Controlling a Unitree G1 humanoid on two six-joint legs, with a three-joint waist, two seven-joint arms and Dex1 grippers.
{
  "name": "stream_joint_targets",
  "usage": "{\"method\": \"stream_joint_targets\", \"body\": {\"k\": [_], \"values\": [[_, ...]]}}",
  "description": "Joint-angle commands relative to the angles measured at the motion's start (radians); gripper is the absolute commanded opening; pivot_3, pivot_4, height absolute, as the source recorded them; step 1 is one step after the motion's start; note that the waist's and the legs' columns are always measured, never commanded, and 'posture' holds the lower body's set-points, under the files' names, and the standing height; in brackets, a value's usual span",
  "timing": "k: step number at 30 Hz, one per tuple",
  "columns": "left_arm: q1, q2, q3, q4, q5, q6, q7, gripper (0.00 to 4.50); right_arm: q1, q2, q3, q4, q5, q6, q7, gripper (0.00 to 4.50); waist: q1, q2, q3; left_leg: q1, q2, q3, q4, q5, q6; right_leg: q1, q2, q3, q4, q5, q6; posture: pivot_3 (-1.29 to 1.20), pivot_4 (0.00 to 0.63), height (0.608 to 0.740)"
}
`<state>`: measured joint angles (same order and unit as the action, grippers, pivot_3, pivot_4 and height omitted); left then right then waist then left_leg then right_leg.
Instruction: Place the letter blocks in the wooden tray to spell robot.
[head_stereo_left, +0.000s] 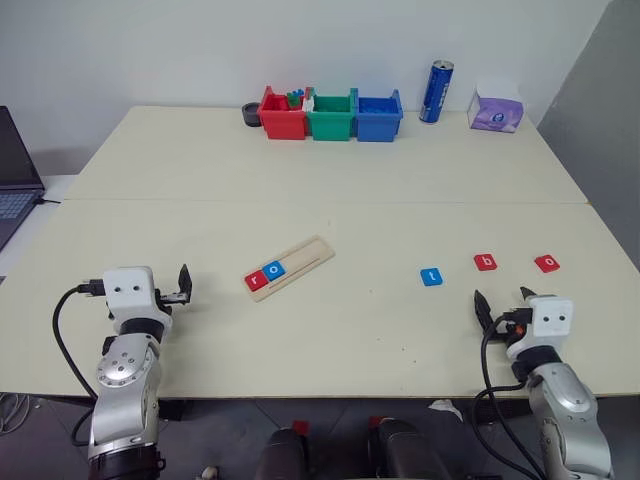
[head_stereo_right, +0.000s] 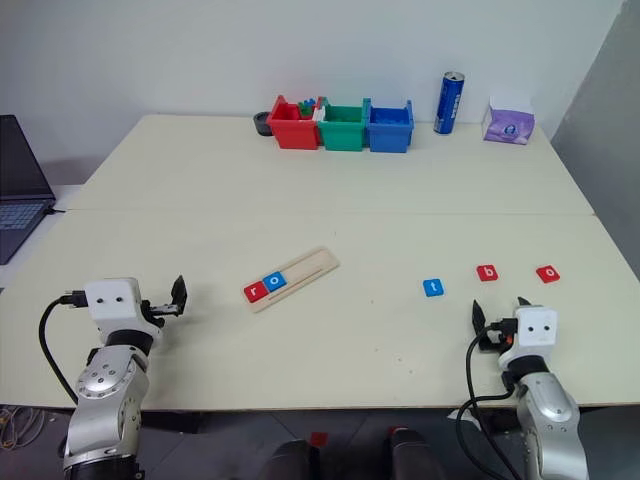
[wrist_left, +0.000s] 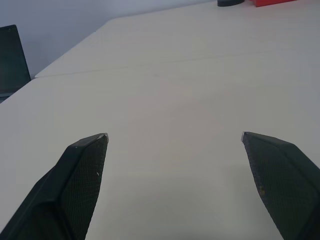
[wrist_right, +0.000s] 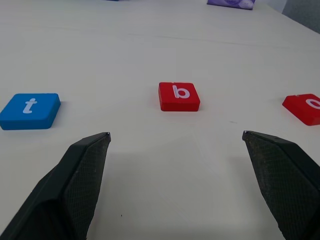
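The wooden tray (head_stereo_left: 310, 255) lies slanted at the middle of the table. A red "r" block (head_stereo_left: 255, 280) and a blue "o" block (head_stereo_left: 274, 269) sit side by side at its near-left end. Loose on the table to the right are a blue "t" block (head_stereo_left: 431, 277), a red "b" block (head_stereo_left: 485, 262) and a red "o" block (head_stereo_left: 546, 263). My right gripper (head_stereo_left: 502, 298) hovers open just in front of the "b" block (wrist_right: 179, 96), holding nothing. Near the table's front left, my left gripper (head_stereo_left: 178, 290) is open over bare table, well left of the tray.
Red (head_stereo_left: 282, 115), green (head_stereo_left: 331, 116) and blue (head_stereo_left: 379, 116) bins stand in a row at the back, with a blue can (head_stereo_left: 436, 91) and a purple tissue pack (head_stereo_left: 496, 110) to their right. A laptop (head_stereo_left: 15, 175) sits off the left edge.
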<state>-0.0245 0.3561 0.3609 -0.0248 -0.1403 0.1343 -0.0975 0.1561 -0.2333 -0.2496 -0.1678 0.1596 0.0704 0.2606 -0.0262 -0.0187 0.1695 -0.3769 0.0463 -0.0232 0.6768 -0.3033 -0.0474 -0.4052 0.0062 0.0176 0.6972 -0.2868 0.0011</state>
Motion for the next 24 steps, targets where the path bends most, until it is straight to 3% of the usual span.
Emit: {"method": "stream_joint_targets", "body": {"k": [1,12,17,24], "values": [[-0.014,0.007,0.024,-0.007,-0.014,-0.023,-0.003,4.5,-0.005,-0.009,-0.004,-0.01,0.011,-0.032,0.008,4.49,0.0,0.0,0.0,0.0,0.0,0.0,0.0,0.0,0.0,0.0,0.0,0.0,0.0,0.0,0.0,0.0,0.15,0.74],[-0.022,0.011,0.022,0.007,-0.056,-0.079,-0.052,4.5,-0.008,-0.008,0.018,-0.054,0.008,-0.005,-0.004,4.49,0.0,0.0,0.0,0.0,0.0,0.0,0.0,0.0,0.0,0.0,0.0,0.0,0.0,0.0,0.0,0.0,0.15,0.74],[-0.021,0.037,0.02,0.002,-0.158,-0.084,-0.199,4.5,0.01,-0.015,0.022,-0.097,0.02,-0.003,0.011,4.49,0.0,0.0,0.0,0.0,0.0,0.0,0.0,0.0,0.0,0.0,0.0,0.0,0.0,0.0,0.0,0.0,0.15,0.74],[-0.03,0.153,-0.105,-0.012,-0.203,-0.032,-0.492,4.5,0.063,-0.122,0.131,-0.244,0.117,0.094,0.217,4.49,-0.001,0.0,0.0,0.0,0.0,0.0,0.0,0.0,0.0,0.0,0.001,0.0,0.0,0.0,0.0,0.0,0.15,0.74]]}}
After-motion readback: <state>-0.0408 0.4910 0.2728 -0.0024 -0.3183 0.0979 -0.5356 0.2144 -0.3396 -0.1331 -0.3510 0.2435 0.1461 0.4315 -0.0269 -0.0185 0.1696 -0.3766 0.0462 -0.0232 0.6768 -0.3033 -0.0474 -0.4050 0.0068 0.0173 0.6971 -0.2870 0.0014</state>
